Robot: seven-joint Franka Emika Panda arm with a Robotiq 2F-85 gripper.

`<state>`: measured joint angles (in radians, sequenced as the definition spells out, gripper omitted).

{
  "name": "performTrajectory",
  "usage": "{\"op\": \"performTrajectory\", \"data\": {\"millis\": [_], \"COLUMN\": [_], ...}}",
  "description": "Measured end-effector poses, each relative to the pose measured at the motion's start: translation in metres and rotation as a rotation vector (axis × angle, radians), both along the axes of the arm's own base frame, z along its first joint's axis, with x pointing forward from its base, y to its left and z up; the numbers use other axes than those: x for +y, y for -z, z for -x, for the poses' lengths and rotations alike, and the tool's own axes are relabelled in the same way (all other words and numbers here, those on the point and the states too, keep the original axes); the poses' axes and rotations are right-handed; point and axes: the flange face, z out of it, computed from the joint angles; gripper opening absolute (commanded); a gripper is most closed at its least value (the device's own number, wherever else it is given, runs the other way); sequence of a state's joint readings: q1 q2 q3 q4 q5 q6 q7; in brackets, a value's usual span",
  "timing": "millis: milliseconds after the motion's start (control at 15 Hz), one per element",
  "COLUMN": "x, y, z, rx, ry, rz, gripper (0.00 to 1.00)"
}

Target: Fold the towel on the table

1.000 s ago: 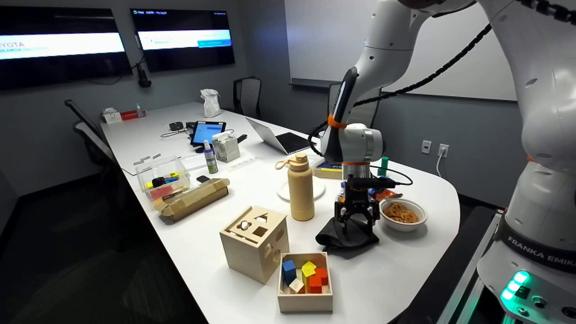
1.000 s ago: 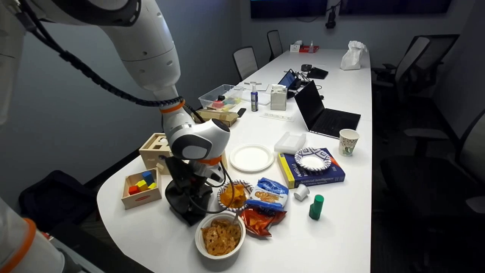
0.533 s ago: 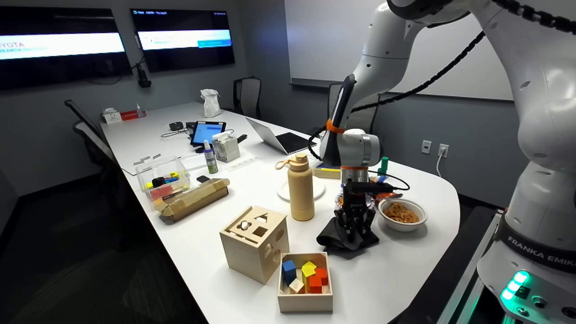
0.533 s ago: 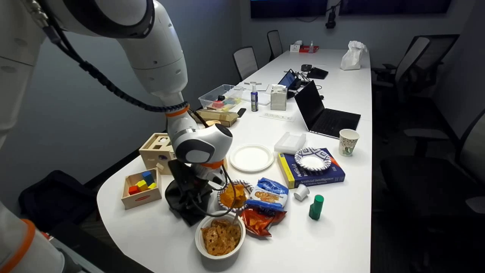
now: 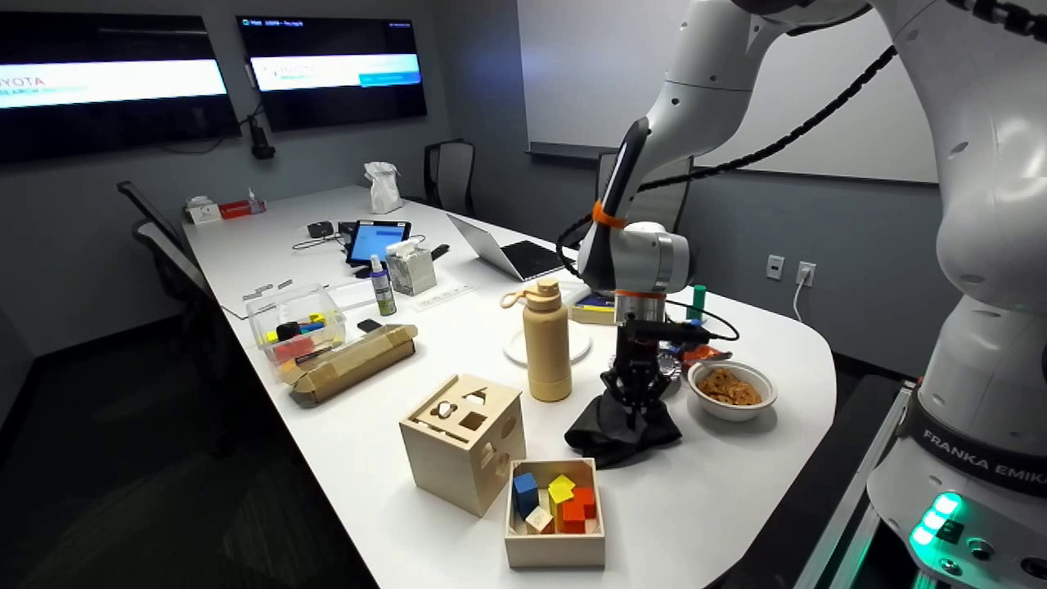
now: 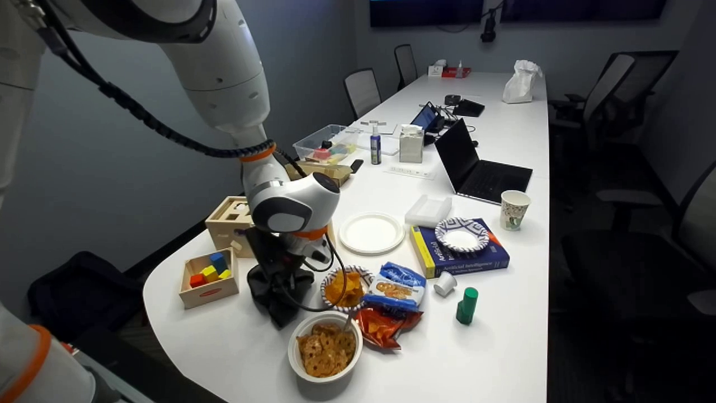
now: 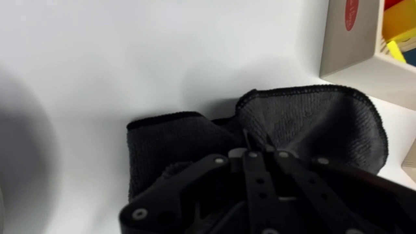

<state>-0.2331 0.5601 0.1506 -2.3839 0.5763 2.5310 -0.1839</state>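
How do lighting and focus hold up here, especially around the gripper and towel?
Wrist view: the gripper looks soft, the stitched edge of the towel sharper, and diffuse shadows lie on the table; both exterior views: gripper and towel, both dark, nearly merge; in an exterior view, wall screens show bright white bands while the floor falls almost black.

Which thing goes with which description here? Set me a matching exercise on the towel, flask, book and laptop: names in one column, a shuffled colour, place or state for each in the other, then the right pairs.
Things
1. towel
2. flask
3. book
4. laptop

Descriptions
A. beneath a patterned bowl
B. standing open
C. tan, upright
D. black, rumpled, touching the gripper

Pairs: 1-D; 2-C; 3-A; 4-B
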Motion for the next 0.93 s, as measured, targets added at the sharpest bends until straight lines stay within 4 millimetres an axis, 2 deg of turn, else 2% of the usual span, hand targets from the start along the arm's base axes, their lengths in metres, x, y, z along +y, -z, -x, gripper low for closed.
{"op": "performTrajectory", "data": {"millis": [467,933], "x": [0.007,-0.016], "y": [-0.022,-0.015], "z": [0.017,0.038], "rx": [-0.003,0.034], "ry": [0.044,0.128], "rz": [-0.009,0.01], "gripper": [0.01,0.01]}}
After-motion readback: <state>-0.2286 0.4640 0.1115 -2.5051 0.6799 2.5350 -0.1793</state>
